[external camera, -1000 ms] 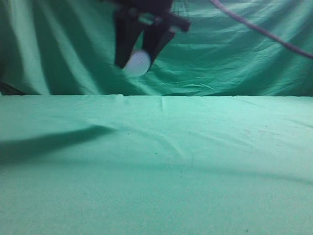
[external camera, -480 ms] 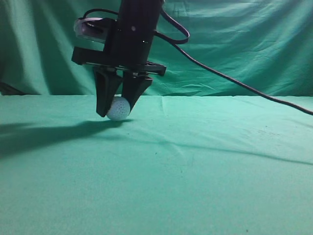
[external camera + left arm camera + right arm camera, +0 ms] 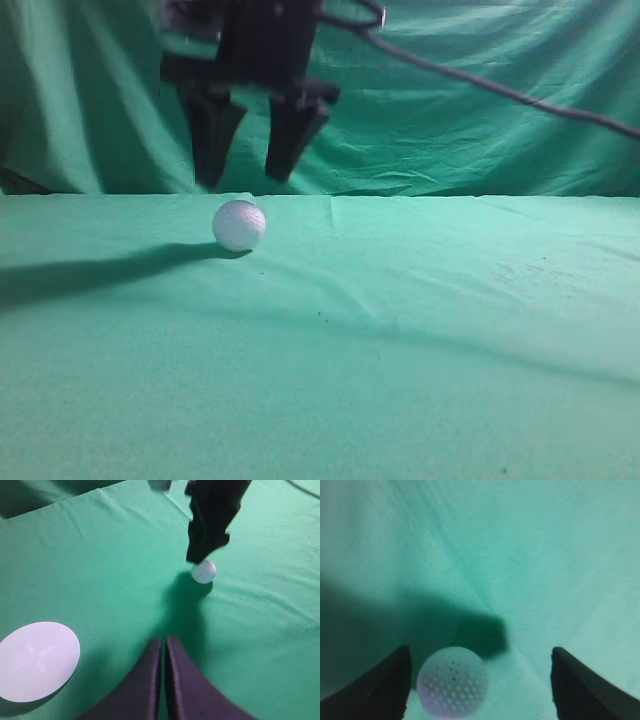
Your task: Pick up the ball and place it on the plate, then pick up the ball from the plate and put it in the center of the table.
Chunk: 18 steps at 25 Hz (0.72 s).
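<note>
The white dimpled ball (image 3: pixel 239 225) rests on the green table (image 3: pixel 420 340), left of the middle in the exterior view. My right gripper (image 3: pixel 245 180) hangs open just above it, apart from it. In the right wrist view the ball (image 3: pixel 452 689) lies between the open jaws (image 3: pixel 480 652), close to the left finger. The left wrist view shows the ball (image 3: pixel 204 571) under the right gripper (image 3: pixel 199 557), and the white plate (image 3: pixel 35 660) empty at lower left. My left gripper (image 3: pixel 164 641) is shut and empty, well short of the ball.
A green cloth backdrop (image 3: pixel 480 140) hangs behind the table. A black cable (image 3: pixel 500 90) runs from the right arm to the upper right. The arm's shadow (image 3: pixel 90 275) lies across the left of the cloth.
The right gripper came down with the ball, set it on the cloth, opened, and has risen a little. The ball now rests free.
</note>
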Tool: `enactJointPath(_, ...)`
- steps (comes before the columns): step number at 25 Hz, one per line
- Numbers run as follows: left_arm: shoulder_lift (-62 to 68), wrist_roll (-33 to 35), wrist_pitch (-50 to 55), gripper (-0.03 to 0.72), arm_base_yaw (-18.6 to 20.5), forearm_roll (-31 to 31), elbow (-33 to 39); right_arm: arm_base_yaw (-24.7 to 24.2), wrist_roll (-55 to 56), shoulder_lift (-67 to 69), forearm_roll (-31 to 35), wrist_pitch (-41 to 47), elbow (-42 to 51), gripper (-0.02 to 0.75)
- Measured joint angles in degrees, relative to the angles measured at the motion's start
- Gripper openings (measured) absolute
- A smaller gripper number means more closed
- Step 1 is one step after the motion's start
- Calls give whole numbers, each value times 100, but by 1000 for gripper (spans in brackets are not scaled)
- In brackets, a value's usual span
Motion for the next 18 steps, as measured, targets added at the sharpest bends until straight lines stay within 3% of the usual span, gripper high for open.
enactJointPath(3,0,0,0,0,0,0,0,0,189,-266,-227,521,-519,519)
enactJointPath(7,0,0,0,0,0,0,23,0,634,-969,-513,697,-725,305)
enactJointPath(10,0,0,0,0,0,-11,128,0,849,-1780,-580,752,-734,92)
enactJointPath(13,0,0,-41,0,0,-199,168,0,1085,-2571,-603,776,-739,0)
enactJointPath(18,0,-11,-521,0,0,-900,168,0,1280,-3856,-705,780,99,0)
